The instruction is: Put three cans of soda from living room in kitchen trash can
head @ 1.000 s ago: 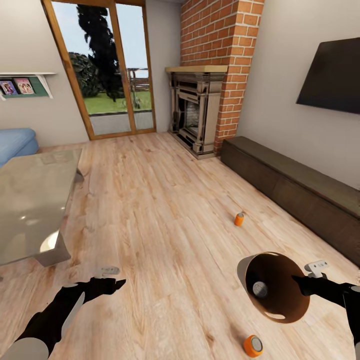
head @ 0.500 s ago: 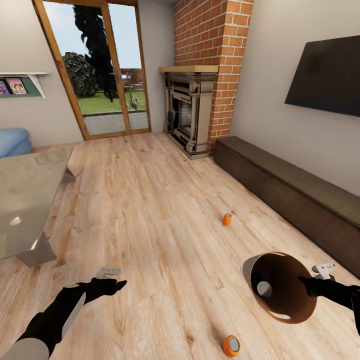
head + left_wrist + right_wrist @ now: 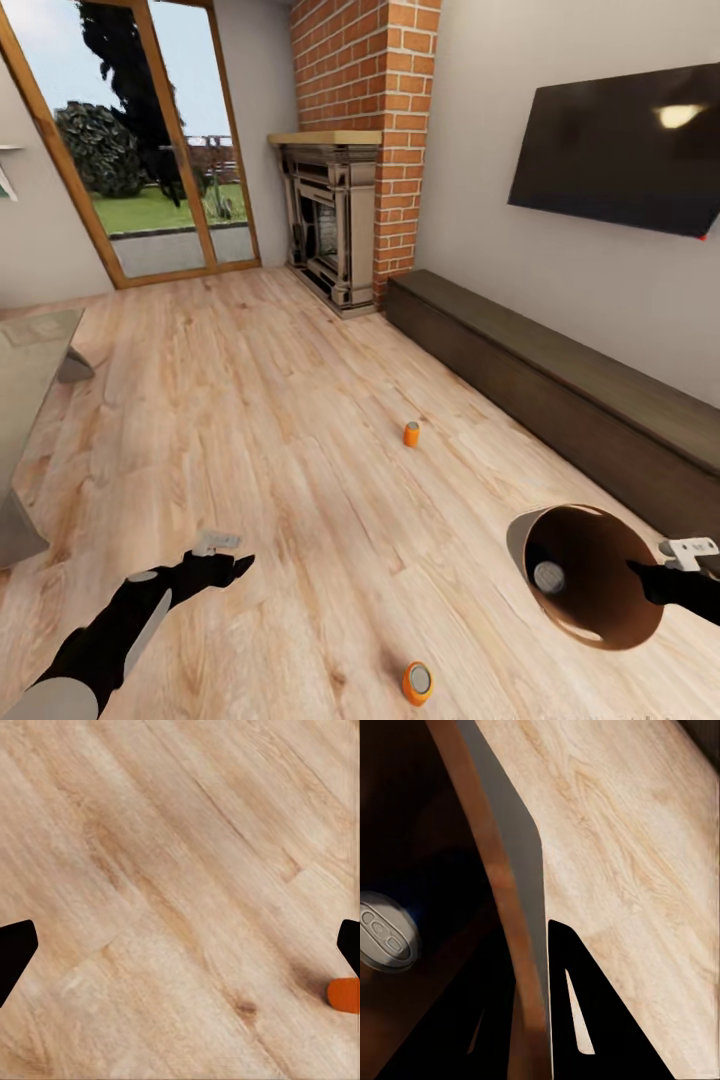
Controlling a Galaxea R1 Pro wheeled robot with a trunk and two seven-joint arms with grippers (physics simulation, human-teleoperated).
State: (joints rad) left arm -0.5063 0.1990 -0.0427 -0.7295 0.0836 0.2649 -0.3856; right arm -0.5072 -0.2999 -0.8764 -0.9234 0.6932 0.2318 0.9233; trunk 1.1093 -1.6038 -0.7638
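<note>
With the right gripper (image 3: 655,580) clamped on the trash can (image 3: 585,575) rim, 1 can inside, the wide-open, empty left gripper (image 3: 225,565) needed lowering squarely over the upright orange can (image 3: 417,683) at lower centre.

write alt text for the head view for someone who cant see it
The right gripper holds a tilted grey trash can by its rim, a silvery can top showing inside. Two orange soda cans stand on the wooden floor, one near, one farther. The open left gripper is empty; brick fireplace, TV and low cabinet lie beyond.
</note>
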